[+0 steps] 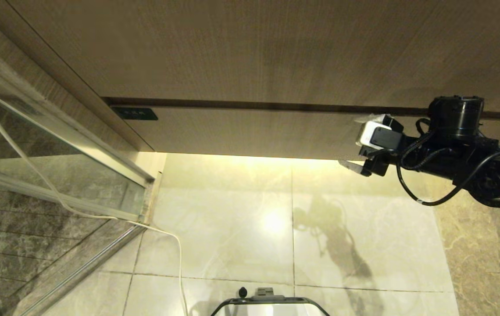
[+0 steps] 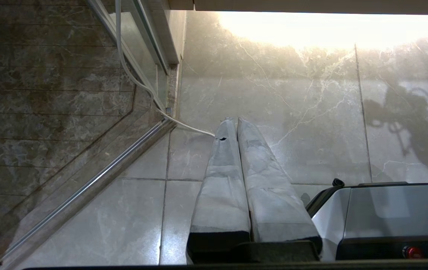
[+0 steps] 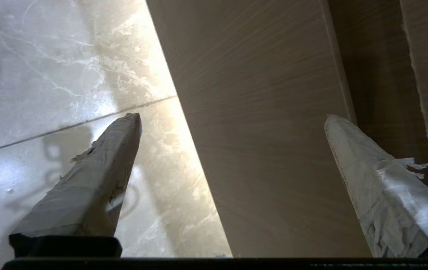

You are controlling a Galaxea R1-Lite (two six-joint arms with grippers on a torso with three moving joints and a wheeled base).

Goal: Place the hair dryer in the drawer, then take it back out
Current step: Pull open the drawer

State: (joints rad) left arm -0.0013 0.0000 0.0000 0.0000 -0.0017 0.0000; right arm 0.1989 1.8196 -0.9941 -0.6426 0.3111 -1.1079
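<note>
The drawer (image 1: 254, 131) is closed; its light wood-grain front carries a small dark label (image 1: 133, 113) at its left end. My right gripper (image 1: 355, 142) is at the right part of that front, open wide. In the right wrist view the right gripper (image 3: 232, 118) straddles the drawer front (image 3: 266, 131), one fingertip by the dark gap above it and the other over the floor below it. Nothing is between the fingers. My left gripper (image 2: 235, 120) is parked low, shut and empty, pointing at the floor. The hair dryer is out of view.
A taller wood-grain panel (image 1: 276, 48) sits above the drawer. A glass door with a metal frame (image 1: 57, 145) stands at the left. A white cable (image 1: 175, 245) trails along it onto the glossy marble floor (image 1: 232, 228). My base (image 1: 267, 305) shows at the bottom.
</note>
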